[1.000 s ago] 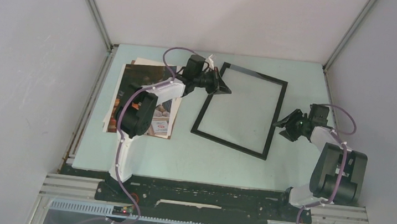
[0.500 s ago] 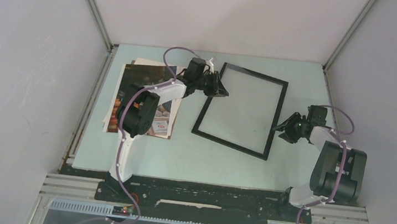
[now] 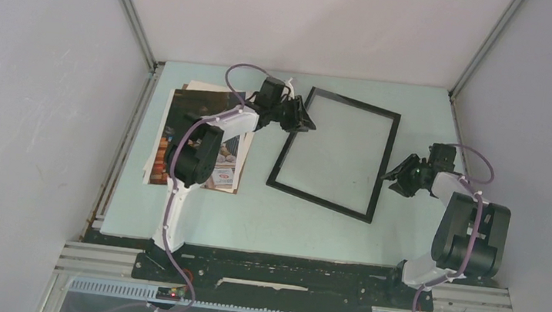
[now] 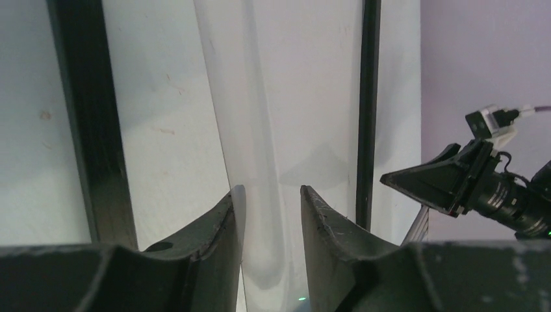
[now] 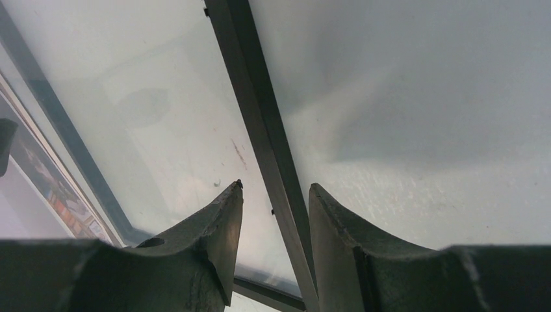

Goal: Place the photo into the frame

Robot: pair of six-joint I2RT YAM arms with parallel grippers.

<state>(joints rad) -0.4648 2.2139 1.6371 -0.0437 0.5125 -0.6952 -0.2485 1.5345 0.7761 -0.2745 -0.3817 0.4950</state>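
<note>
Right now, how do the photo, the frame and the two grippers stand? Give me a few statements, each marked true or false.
1. The photo sits inside the frame. False: it lies left of the frame, partly under the left arm.
2. The left gripper holds the photo. False: its jaws are apart and empty, by the frame's far left corner.
3. The right gripper is at the frame's right edge. True.
4. Both grippers are open. True.
</note>
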